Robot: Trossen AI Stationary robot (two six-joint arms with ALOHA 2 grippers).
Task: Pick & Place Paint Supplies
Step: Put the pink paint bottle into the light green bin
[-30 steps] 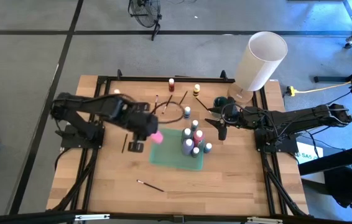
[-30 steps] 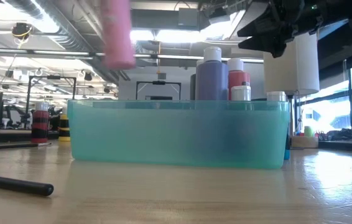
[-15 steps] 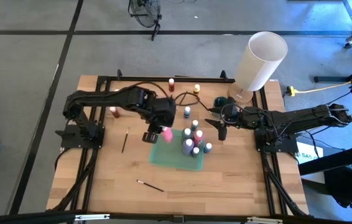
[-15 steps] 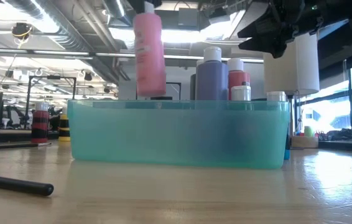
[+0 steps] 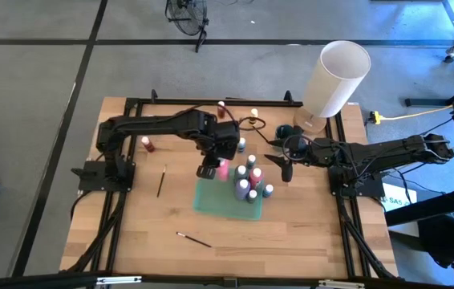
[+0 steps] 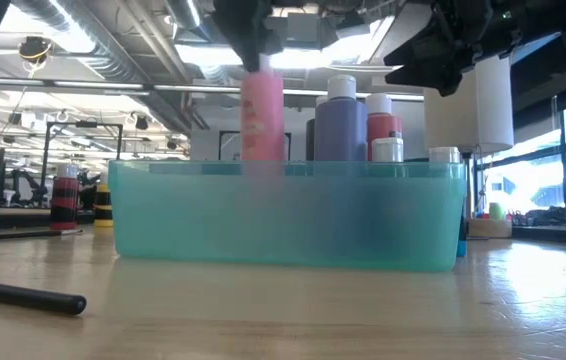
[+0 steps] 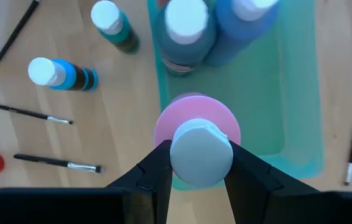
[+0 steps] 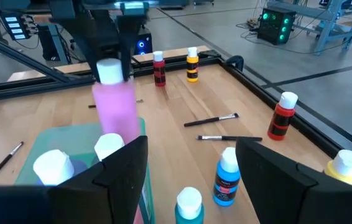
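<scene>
From above, the left pincer (image 5: pixel 213 168) is gripping the pink bottle (image 5: pixel 222 169) by its cap over the teal bin (image 5: pixel 211 202), just beside the bottles already standing there; the right pincer (image 5: pixel 285 167) is waiting beyond the bin, its jaws parted and empty.

At bench level, the pink bottle (image 6: pixel 261 118) is hanging upright inside the bin wall (image 6: pixel 213 215), close to the purple bottle (image 6: pixel 341 122); lowered carelessly, it could knock that neighbour over.

The left wrist view is showing fingers (image 7: pixel 153 174) clamped on the white cap, with brushes (image 7: pixel 55 163) lying loose on the bench (image 7: pixel 120 112).

The right wrist view is showing a red bottle (image 8: pixel 282 117) and a blue bottle (image 8: pixel 226 177) outside the bin.
</scene>
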